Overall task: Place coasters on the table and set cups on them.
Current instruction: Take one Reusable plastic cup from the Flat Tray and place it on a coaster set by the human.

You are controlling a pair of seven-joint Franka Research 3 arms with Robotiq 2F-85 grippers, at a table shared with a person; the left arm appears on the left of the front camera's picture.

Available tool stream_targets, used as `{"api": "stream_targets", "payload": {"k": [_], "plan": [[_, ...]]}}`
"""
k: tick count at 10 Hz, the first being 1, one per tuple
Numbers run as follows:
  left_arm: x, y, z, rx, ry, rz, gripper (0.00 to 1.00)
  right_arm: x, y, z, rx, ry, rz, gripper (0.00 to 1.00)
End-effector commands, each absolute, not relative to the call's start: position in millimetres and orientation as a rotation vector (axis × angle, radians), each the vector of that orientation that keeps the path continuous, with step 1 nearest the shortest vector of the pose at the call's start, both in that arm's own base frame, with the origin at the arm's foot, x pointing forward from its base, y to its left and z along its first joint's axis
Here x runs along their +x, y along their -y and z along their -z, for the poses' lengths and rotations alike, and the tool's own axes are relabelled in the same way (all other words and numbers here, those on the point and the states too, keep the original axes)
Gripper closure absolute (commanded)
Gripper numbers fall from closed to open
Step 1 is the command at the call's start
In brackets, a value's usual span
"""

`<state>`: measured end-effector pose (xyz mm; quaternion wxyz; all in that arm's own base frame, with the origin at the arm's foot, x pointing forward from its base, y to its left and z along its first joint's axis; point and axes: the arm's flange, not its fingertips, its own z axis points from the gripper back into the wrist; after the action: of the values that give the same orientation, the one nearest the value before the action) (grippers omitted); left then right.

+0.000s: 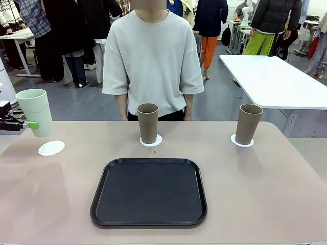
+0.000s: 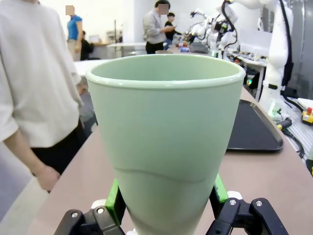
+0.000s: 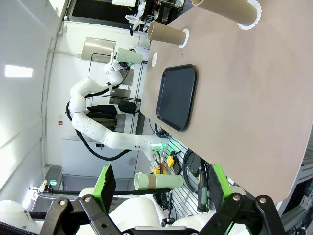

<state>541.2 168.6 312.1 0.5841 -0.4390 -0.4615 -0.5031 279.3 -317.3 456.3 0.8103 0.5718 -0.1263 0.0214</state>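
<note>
- A black tray is seen nearest on the table.
- An empty coaster lies at the left.
- Just above it, the mint cup is held clamped in the left gripper.
- Two brown cups stand on coasters farther back.
- The right gripper is seen with fingers apart, empty.

At the left edge of the frame, the left end effector grips a pale mint green cup, held upright just above a bare white scalloped coaster. Two brown-tan cups stand on coasters: one at upper centre, one at upper right. A black tray lies at lower centre of the beige worktop. A person stands behind it.
</note>
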Motion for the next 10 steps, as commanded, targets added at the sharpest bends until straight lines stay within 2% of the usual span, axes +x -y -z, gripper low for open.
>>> {"api": "stream_targets", "payload": {"k": [1,5,10], "plan": [[545,-182,-290,-1.090,1.181,1.268,0.16,278,317,-458,1.229,0.274,-0.051,0.00],[548,-193,-266,-1.133,1.244,1.260,0.16,278,317,-458,1.229,0.274,-0.051,0.00],[562,-171,-248,-1.029,1.144,1.251,0.16,278,317,-458,1.229,0.274,-0.051,0.00]]}}
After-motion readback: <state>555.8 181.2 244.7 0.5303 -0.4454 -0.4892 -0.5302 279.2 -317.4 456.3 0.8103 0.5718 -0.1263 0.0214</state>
